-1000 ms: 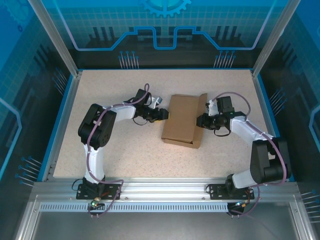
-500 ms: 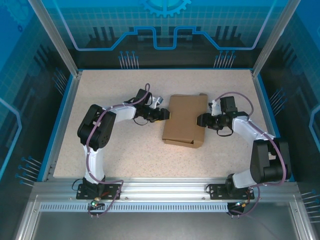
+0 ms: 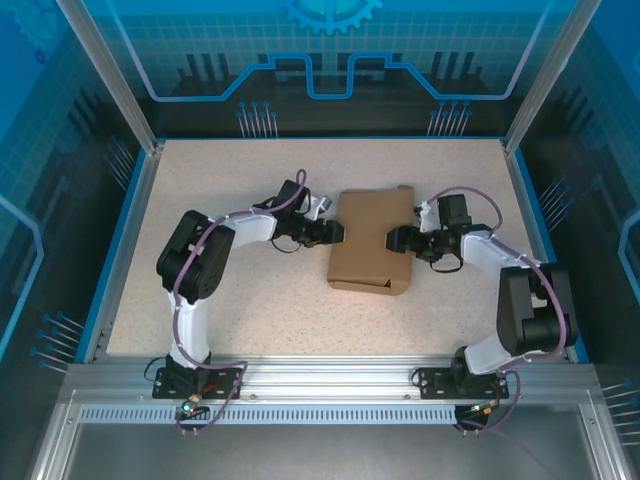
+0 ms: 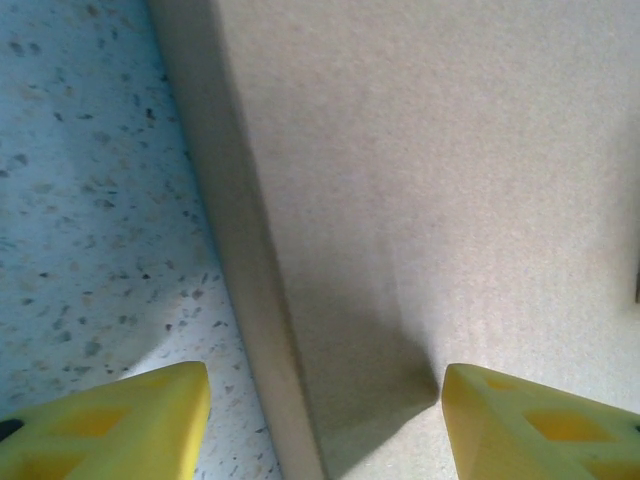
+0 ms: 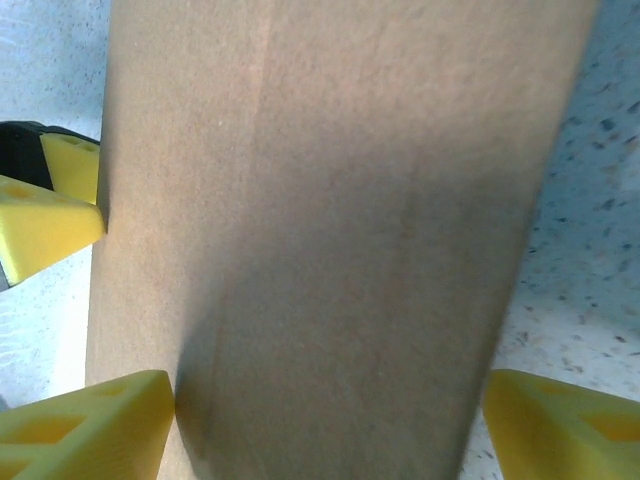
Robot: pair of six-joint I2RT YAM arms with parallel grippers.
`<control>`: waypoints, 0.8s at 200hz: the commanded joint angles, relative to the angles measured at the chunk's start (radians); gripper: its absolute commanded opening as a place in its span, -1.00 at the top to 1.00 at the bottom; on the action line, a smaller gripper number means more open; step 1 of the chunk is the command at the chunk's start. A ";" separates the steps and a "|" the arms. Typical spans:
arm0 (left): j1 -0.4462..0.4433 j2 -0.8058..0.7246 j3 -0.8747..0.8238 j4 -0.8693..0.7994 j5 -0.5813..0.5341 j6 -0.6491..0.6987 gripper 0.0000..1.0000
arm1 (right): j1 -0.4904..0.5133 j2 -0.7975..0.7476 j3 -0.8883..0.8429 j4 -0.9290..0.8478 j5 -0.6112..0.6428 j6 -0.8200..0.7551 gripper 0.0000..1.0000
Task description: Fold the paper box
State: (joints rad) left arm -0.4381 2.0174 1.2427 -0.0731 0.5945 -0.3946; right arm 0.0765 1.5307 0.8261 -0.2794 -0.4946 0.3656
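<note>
A robotics lab cell: aluminium posts [image 3: 105, 75] and blue circuit-print panels [image 3: 330, 50] enclose the speckled table [image 3: 250, 300], an aluminium rail [image 3: 330, 378] along its near edge.

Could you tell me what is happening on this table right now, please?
Two robot arms are working on a brown paper box lying in the middle of the table. It already looks largely folded into a shallow box. The left gripper sits at the box's left edge and the right gripper at its right edge. In both wrist views the yellow fingers are spread wide with cardboard between them, so neither is clamping it.
</note>
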 commanded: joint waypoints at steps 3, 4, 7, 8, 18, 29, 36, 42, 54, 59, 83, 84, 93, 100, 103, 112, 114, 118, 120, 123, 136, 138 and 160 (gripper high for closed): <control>-0.019 -0.043 0.013 -0.013 -0.005 -0.008 -0.27 | -0.004 0.027 -0.026 0.077 -0.100 0.042 -0.63; -0.021 -0.042 0.013 -0.013 -0.005 -0.008 -0.27 | -0.004 0.028 -0.028 0.079 -0.103 0.044 -0.63; -0.024 -0.043 0.015 -0.013 -0.005 -0.008 -0.28 | -0.004 0.030 -0.030 0.086 -0.109 0.047 -0.63; -0.025 -0.043 0.016 -0.013 -0.005 -0.007 -0.28 | -0.003 0.031 -0.030 0.087 -0.109 0.048 -0.63; -0.034 -0.042 0.021 -0.015 -0.007 -0.007 -0.27 | 0.000 0.038 -0.035 0.106 -0.127 0.058 -0.61; -0.043 -0.039 0.028 -0.016 -0.006 -0.009 -0.28 | 0.006 0.044 -0.039 0.124 -0.141 0.072 -0.58; -0.048 -0.037 0.030 -0.015 -0.007 -0.010 -0.27 | 0.012 0.047 -0.044 0.138 -0.150 0.078 -0.56; -0.053 -0.037 0.033 -0.016 -0.008 -0.010 -0.27 | 0.016 0.049 -0.048 0.148 -0.156 0.086 -0.54; -0.061 -0.034 0.040 -0.018 -0.008 -0.013 -0.27 | 0.023 0.052 -0.051 0.164 -0.164 0.095 -0.50; -0.066 -0.033 0.041 -0.021 -0.011 -0.012 -0.28 | 0.026 0.054 -0.052 0.169 -0.164 0.098 -0.49; -0.082 -0.032 0.058 -0.048 -0.035 0.001 -0.28 | 0.046 0.061 -0.053 0.190 -0.166 0.119 -0.42; -0.084 -0.032 0.060 -0.050 -0.035 0.003 -0.28 | 0.047 0.061 -0.053 0.190 -0.166 0.120 -0.41; -0.091 -0.034 0.068 -0.068 -0.050 0.015 -0.29 | 0.056 0.066 -0.052 0.198 -0.165 0.125 -0.39; -0.099 -0.034 0.077 -0.084 -0.067 0.024 -0.29 | 0.062 0.067 -0.051 0.201 -0.164 0.129 -0.38; -0.102 -0.035 0.080 -0.092 -0.077 0.029 -0.29 | 0.066 0.069 -0.051 0.203 -0.163 0.130 -0.37; -0.114 -0.037 0.093 -0.118 -0.102 0.048 -0.29 | 0.073 0.074 -0.051 0.208 -0.160 0.134 -0.35; -0.117 -0.037 0.095 -0.124 -0.109 0.053 -0.29 | 0.074 0.075 -0.051 0.209 -0.160 0.136 -0.35; -0.122 -0.037 0.101 -0.136 -0.124 0.062 -0.29 | 0.078 0.078 -0.053 0.211 -0.159 0.138 -0.34; -0.125 -0.037 0.105 -0.143 -0.129 0.066 -0.29 | 0.078 0.079 -0.052 0.213 -0.159 0.139 -0.33; -0.129 -0.037 0.110 -0.151 -0.139 0.072 -0.29 | 0.080 0.081 -0.052 0.215 -0.159 0.142 -0.32; -0.140 -0.036 0.119 -0.177 -0.173 0.085 -0.29 | 0.084 0.090 -0.054 0.229 -0.163 0.149 -0.29; -0.141 -0.036 0.120 -0.179 -0.177 0.086 -0.29 | 0.083 0.091 -0.054 0.230 -0.163 0.150 -0.29; -0.143 -0.036 0.118 -0.199 -0.212 0.094 -0.22 | 0.084 0.100 -0.058 0.227 -0.154 0.143 -0.24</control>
State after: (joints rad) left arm -0.5339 2.0090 1.3346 -0.2276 0.3904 -0.3523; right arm 0.1131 1.6035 0.7822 -0.0917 -0.5838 0.4984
